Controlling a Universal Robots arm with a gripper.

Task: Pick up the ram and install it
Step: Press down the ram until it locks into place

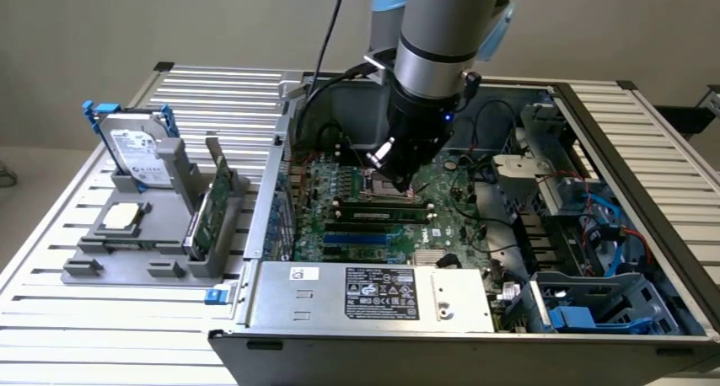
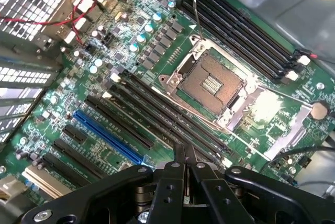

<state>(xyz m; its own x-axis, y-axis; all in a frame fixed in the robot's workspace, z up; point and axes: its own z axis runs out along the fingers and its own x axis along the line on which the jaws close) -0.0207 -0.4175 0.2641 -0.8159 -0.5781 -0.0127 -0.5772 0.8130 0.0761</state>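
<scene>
Wrist view: gripper [image 2: 185,156] over the motherboard [image 2: 131,67], fingers pressed together.
Its closed tips hang above the black slots beside the CPU socket [image 2: 212,84], not touching the ram.

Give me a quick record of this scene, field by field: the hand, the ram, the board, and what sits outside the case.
hand: shut, nothing seen between its fingers, low over the memory slots beside the CPU socket
ram: green stick lying along the black slots, just in front of the hand; whether it is seated cannot be told
motherboard: inside the open computer case
outside the case: grey holder with hard drive and green circuit card
</scene>
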